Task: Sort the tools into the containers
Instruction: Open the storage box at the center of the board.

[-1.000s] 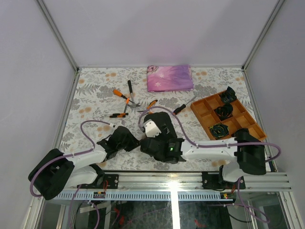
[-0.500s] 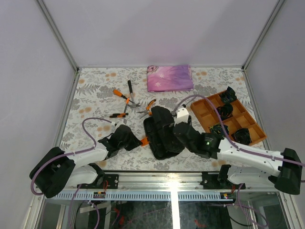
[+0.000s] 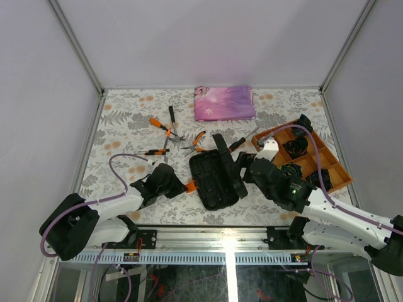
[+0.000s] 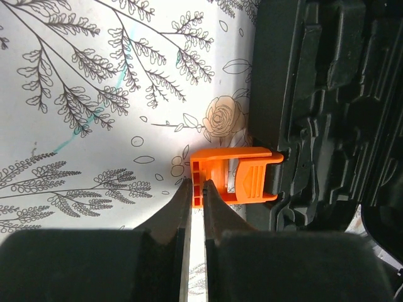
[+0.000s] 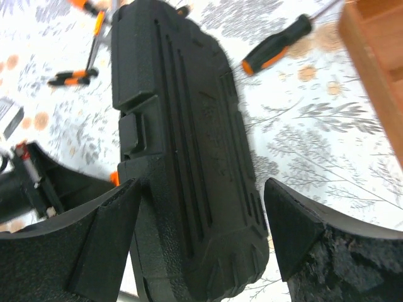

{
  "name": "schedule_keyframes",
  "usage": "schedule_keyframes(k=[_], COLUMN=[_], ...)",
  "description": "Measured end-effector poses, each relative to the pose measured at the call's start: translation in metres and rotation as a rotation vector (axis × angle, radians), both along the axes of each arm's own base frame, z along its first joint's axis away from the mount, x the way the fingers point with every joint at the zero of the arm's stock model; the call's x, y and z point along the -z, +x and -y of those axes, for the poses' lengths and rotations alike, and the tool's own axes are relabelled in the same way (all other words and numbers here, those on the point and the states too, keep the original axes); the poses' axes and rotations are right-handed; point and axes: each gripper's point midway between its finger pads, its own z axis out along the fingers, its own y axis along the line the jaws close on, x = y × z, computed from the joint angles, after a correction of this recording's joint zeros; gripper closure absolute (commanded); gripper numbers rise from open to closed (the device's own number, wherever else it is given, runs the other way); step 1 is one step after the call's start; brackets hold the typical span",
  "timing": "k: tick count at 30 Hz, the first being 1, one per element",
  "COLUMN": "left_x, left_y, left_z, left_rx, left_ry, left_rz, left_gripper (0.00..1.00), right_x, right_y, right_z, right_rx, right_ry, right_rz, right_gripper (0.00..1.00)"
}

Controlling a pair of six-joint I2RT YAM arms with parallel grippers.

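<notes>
One case (image 3: 211, 184): left pincer (image 4: 196, 189) clamps its latch (image 4: 244, 177), right pincer (image 5: 201, 189) gapes astride lid (image 5: 182, 94).

No legible text, label, brand, number anywhere; black hard-plastic clamshell tool case (image 5: 182, 157) lid: moulded ribs only, nothing readable.

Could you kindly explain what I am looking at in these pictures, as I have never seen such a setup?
Two white-and-black robot arms stand at the near edge of a flower-patterned table. One picture looks down from above; the other two come from cameras on the wrists. The left gripper pinches the orange latch of an open black plastic tool case. The right gripper, jaws open, straddles its raised lid. Loose orange-and-black pliers, screwdrivers and a black-handled hammer lie beyond, with a folded pink-purple cloth and a wooden tray of black coiled bundles.
</notes>
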Motion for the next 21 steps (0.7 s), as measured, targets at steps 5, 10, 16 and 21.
schedule_keyframes(k=[5, 10, 16, 21], left_x=[0.0, 0.001, 0.0, 0.0], left_y=[0.0, 0.0, 0.001, 0.001], left_z=[-0.002, -0.007, -0.015, -0.033], left_rx=[0.006, 0.005, -0.006, -0.04], left_ry=[0.02, 0.06, 0.087, 0.102], left_rz=[-0.004, -0.011, -0.034, -0.063], left_gripper=[1.0, 1.0, 1.0, 0.96], right_x=[-0.004, 0.0, 0.0, -0.008], right_y=[0.009, 0.008, -0.002, -0.002], right_z=[0.036, 0.083, 0.105, 0.105], right_rx=[0.196, 0.356, 0.337, 0.277], right_ry=[-0.005, -0.111, -0.194, -0.224], right_rz=[0.018, 0.036, 0.055, 0.096], right_gripper=[0.18, 0.17, 0.12, 0.11])
